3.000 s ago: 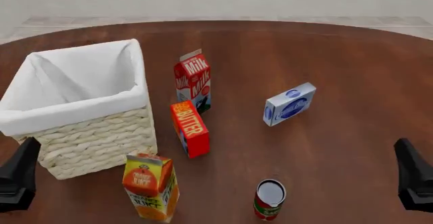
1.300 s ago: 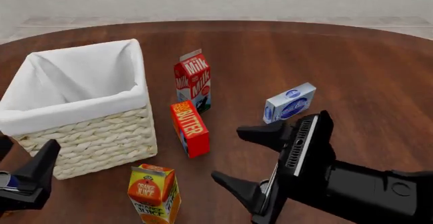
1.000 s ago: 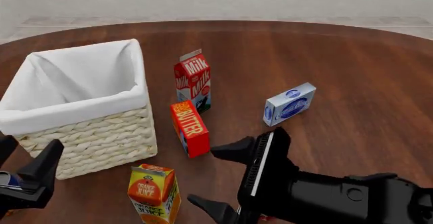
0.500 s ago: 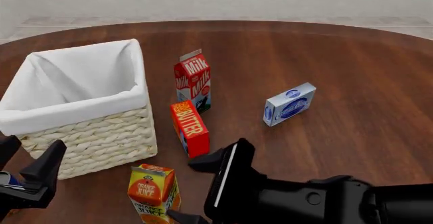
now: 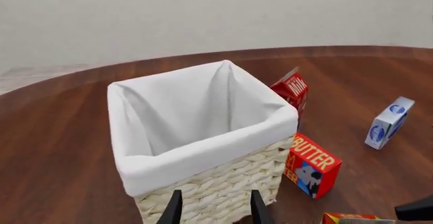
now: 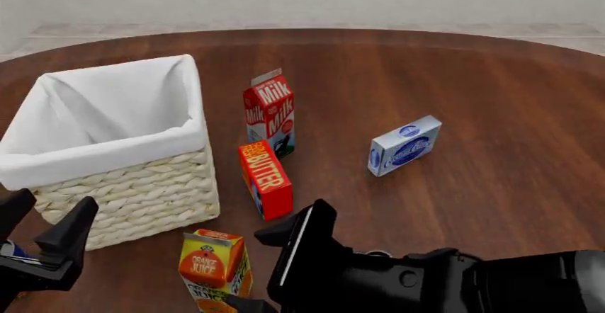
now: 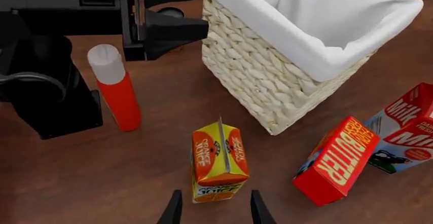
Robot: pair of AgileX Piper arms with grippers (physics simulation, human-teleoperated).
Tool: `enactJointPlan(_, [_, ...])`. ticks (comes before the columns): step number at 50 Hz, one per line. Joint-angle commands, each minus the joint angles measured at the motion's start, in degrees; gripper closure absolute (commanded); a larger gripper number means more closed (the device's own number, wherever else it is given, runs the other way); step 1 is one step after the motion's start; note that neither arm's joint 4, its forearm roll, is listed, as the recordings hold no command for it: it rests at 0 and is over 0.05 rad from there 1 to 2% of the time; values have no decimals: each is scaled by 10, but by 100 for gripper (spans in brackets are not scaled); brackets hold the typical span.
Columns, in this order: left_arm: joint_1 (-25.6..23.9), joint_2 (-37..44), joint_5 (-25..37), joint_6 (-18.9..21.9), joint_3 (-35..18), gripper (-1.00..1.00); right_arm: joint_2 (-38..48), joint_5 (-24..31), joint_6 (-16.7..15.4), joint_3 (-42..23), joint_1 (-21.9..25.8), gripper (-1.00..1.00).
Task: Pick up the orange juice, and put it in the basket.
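Note:
The orange juice (image 6: 212,269) is a yellow-orange gable-top carton standing upright near the table's front edge, just in front of the basket (image 6: 132,192). The basket is woven cream wicker with a white liner. My right gripper (image 6: 246,269) is open beside the carton's right side, one finger behind it and one in front. In the right wrist view the orange juice (image 7: 218,160) stands just ahead of the open right gripper (image 7: 215,211), not between the fingers. My left gripper (image 6: 47,214) is open at the front left, close to the basket (image 5: 210,183) wall, and holds nothing.
A red butter box (image 6: 266,180) and a red-and-white milk carton (image 6: 270,115) stand right of the basket. A blue-and-white box (image 6: 404,145) lies farther right. A red bottle with a white cap (image 7: 118,92) stands near the left arm (image 7: 61,16).
My right arm has swept in from the right towards the left, bringing its open gripper up beside the orange juice. The left gripper has moved slightly to the right. The carton stands as before.

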Motion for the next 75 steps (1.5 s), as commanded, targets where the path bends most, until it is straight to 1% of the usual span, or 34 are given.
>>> enactJointPlan(1, [-6, 8, -3, 1, 0, -100, 33, -23, 3, -7, -12, -100])
enactJointPlan(10, [-8, 13, -6, -1, 0, -100, 44, -28, 5, -11, -15, -100])
enactJointPlan(19, [-10, 22, -12, -1, 0, -100, 65, -37, 14, -12, 0, -100])
enactJointPlan(26, [-12, 24, -13, 0, 0, -100, 69, -31, 10, -20, 2, -100])
enactJointPlan(37, [-16, 28, -15, -3, 0, -100, 86, -44, 5, -24, -9, -100])
enactJointPlan(42, [-16, 34, -20, -3, 0, -100, 88, -41, 2, -29, -11, -100])
enactJointPlan(69, [-19, 38, -20, -3, 0, -100, 114, -39, -8, -47, -7, -100])
enactJointPlan(75, [-20, 37, -19, -4, 0, -100, 125, -41, -10, -56, -15, -100])
